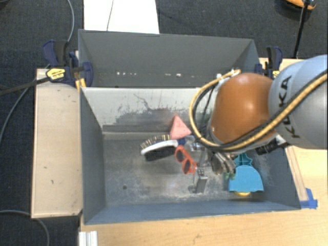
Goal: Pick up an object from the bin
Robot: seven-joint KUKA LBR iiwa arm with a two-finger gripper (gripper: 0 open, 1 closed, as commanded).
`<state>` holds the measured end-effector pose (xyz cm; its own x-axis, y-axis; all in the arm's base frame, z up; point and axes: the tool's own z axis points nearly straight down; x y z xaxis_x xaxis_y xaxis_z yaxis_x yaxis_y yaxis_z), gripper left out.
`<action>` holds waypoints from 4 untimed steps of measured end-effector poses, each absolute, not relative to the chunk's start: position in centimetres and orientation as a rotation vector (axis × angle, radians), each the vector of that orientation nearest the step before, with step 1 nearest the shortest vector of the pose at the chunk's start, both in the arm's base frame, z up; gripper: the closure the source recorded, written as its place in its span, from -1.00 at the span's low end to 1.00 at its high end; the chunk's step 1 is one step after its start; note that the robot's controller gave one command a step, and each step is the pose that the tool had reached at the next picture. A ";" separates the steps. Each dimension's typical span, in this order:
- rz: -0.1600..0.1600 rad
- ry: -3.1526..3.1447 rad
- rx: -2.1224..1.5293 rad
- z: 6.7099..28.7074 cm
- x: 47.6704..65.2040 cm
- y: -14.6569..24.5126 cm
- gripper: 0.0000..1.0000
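One red curved plastic piece (185, 159) lies mid-floor in the bin (128, 188), just left of my claw (199, 181), its long axis running upper left to lower right. A brush (159, 148) lies beside it. I cannot tell how far the claw is open, nor whether it grips anything.

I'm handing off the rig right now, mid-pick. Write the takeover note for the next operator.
End effector: low over the bin floor, front middle; open or shut cannot be told.
Things, as the view shows them: red curved piece just left of it, blue piece to its right, black-and-white brush and pink wedge farther left.
Done: arm is down in the bin.
Left: grasp one thing, lift it out.
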<state>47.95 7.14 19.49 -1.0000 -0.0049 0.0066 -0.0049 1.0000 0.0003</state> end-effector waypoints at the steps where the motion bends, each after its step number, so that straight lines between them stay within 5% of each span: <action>1: -0.001 -3.143 0.005 19.9 48.1 7.1 -1.00; 3: -0.008 -3.136 0.204 15.8 53.5 12.2 -1.00; 4: 0.002 -3.144 0.147 14.0 54.5 11.6 -1.00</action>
